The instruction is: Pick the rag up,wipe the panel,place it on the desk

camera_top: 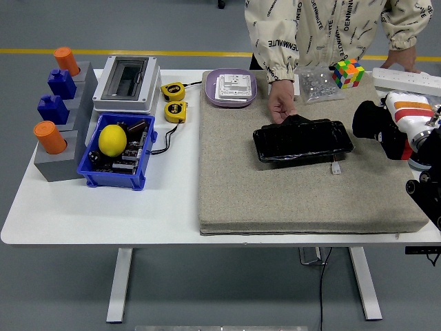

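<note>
The black panel [303,143] lies flat on the grey mat [275,193], in its middle part. A person's hand [281,105] rests at the panel's far left corner. My right hand [375,124] is to the right of the panel, clear of it, above the mat's right edge. It is curled around a dark bundle that looks like the black rag [365,118]; black on black makes the outline hard to separate. The white forearm with its orange band [410,114] comes in from the right. My left arm is out of view.
A purple plate with a white switch [232,88], a Rubik's cube [349,72] and a clear bag [318,84] sit at the far edge. A blue bin with a lemon [114,140], two yellow tape measures [176,110] and a grey box [127,83] stand at the left. A white power strip [406,81] lies at the far right.
</note>
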`<act>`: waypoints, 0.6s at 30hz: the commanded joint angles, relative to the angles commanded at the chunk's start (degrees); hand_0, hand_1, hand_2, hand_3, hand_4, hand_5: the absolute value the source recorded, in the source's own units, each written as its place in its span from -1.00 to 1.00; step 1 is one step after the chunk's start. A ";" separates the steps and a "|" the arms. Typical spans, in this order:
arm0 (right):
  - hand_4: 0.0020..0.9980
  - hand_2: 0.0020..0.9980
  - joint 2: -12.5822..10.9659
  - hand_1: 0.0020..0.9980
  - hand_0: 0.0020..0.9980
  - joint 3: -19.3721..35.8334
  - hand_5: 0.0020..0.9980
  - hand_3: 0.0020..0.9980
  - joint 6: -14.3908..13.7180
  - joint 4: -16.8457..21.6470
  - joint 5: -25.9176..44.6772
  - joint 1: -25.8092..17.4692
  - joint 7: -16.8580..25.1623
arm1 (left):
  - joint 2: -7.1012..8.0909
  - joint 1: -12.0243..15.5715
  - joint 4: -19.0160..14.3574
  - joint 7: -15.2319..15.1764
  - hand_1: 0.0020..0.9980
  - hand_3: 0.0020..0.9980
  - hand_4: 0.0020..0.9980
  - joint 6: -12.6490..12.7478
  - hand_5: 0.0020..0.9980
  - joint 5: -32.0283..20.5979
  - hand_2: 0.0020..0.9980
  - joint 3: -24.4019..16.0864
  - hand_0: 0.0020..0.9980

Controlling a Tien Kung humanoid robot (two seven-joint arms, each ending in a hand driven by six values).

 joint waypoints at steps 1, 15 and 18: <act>0.88 -0.28 -0.06 -0.38 -0.50 0.32 -0.92 -0.29 0.00 -0.08 -0.03 -0.13 0.02 | 0.00 0.00 -0.01 0.01 0.32 0.15 0.23 -0.03 0.02 -0.06 0.37 0.08 0.27; 0.88 -0.28 2.27 -0.38 -0.50 0.31 -0.91 -0.29 -0.02 0.10 -0.19 -1.24 -0.03 | 0.25 0.32 -0.01 0.00 0.32 0.15 0.23 -0.02 0.02 -0.18 0.37 0.64 0.27; 0.88 -0.28 3.01 -0.38 -0.50 0.13 -0.91 -0.29 -0.05 0.51 -0.28 -1.10 -0.05 | 0.31 0.38 -0.01 -0.01 0.32 0.14 0.23 -0.01 0.02 -0.19 0.37 0.76 0.27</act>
